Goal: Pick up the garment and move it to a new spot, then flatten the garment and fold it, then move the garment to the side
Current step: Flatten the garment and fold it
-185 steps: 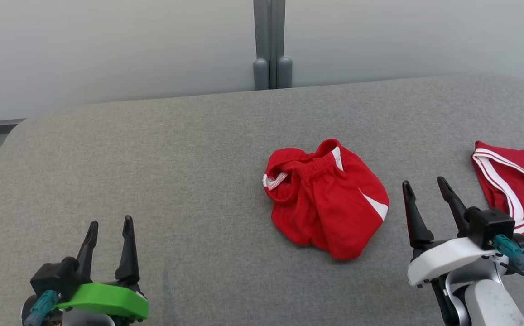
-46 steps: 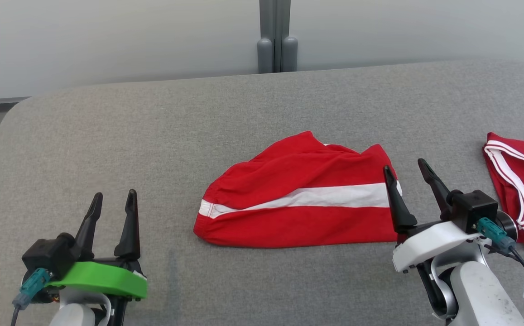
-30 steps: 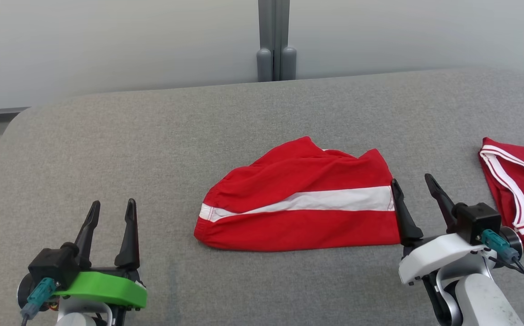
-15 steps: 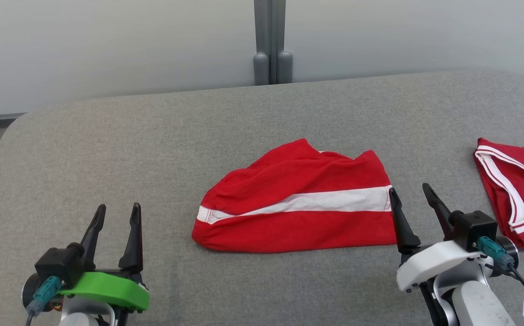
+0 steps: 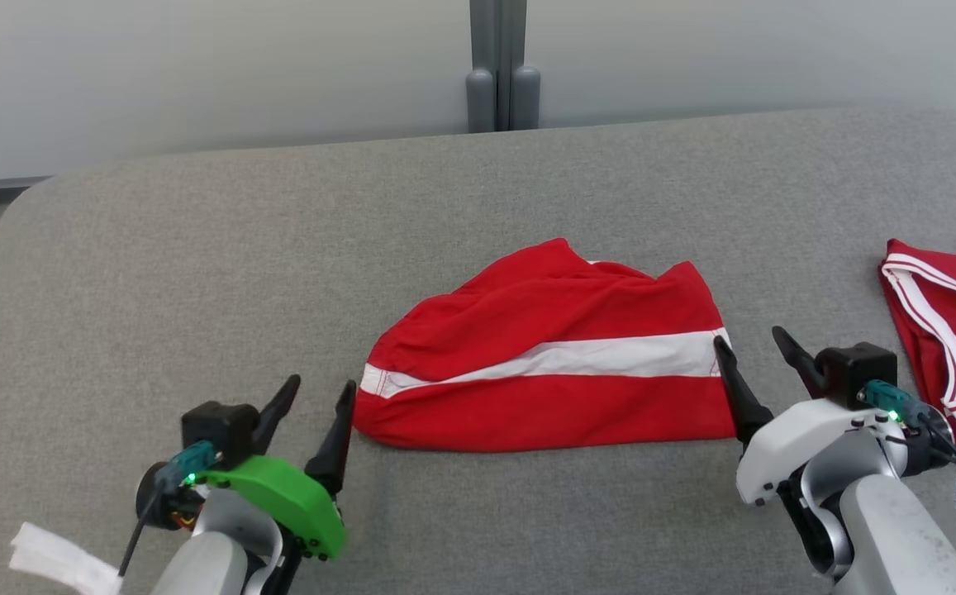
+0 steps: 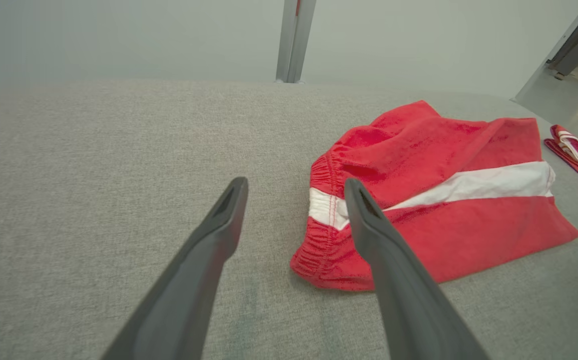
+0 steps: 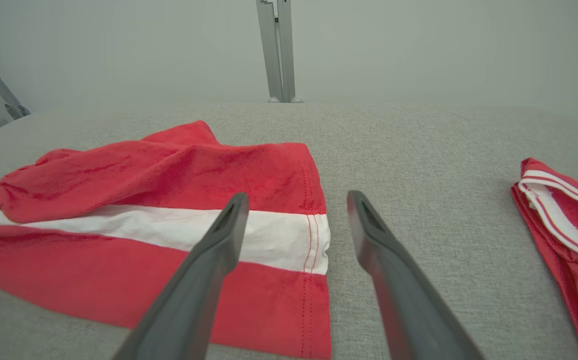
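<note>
The garment is a pair of red shorts with a white side stripe, lying spread on the grey table, waistband to the left, leg hem to the right. My left gripper stands open just left of the waistband; in the left wrist view the elastic waistband lies beside the right finger. My right gripper is open at the hem's right edge. In the right wrist view the left finger hangs over the striped hem, the right one over bare table. Neither holds anything.
A second red garment with white trim lies at the table's right edge, also seen as red cloth in the right wrist view. A pale wall with a grey post runs behind the table. A white tag hangs at the lower left.
My left gripper has swung right and forward, up to the waistband end of the shorts. The right gripper has stayed at the hem. The shorts lie as before; earlier they were a crumpled heap.
</note>
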Controlling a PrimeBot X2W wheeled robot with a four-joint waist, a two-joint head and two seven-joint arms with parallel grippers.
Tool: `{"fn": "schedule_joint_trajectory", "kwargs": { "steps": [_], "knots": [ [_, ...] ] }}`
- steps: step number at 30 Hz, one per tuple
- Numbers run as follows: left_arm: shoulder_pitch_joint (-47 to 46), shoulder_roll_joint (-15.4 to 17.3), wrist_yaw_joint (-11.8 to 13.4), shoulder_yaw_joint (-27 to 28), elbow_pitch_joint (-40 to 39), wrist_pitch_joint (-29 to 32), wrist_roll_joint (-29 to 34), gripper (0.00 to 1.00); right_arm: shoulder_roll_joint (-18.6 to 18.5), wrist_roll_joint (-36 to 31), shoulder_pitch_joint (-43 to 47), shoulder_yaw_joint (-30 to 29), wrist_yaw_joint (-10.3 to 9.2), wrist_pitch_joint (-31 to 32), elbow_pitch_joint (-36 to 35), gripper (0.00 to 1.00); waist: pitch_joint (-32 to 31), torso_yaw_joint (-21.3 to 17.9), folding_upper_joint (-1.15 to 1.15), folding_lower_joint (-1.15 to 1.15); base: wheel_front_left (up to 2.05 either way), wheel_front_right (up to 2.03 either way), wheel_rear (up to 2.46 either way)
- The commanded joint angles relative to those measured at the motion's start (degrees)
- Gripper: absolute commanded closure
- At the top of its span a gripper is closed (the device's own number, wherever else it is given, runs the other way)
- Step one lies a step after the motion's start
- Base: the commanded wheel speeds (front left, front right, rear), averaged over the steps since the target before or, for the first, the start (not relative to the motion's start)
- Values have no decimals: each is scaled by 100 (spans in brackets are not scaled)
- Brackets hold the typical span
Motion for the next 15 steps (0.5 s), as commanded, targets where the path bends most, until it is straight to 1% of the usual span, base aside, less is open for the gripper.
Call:
{"fn": "schedule_joint_trajectory", "kwargs": {
  "steps": [1,6,11,15],
  "knots": [
    [-161,69,-10,-167,109,163,-99,0,-61,98,-149,8,-11,118,106,0,96,15,0,0,0,0,0],
    [-646,133,-11,-674,445,574,-419,0,-306,465,-555,228,-11,628,542,0,275,-10,0,0,0,0,0],
    [-987,199,-10,-973,716,786,-623,0,-485,854,-873,456,-11,840,949,0,402,-30,0,0,0,0,0],
    [-1186,241,-10,-1145,920,923,-737,0,-551,1140,-1089,678,-11,860,1262,0,467,-42,0,0,0,0,0]
  ]
}}
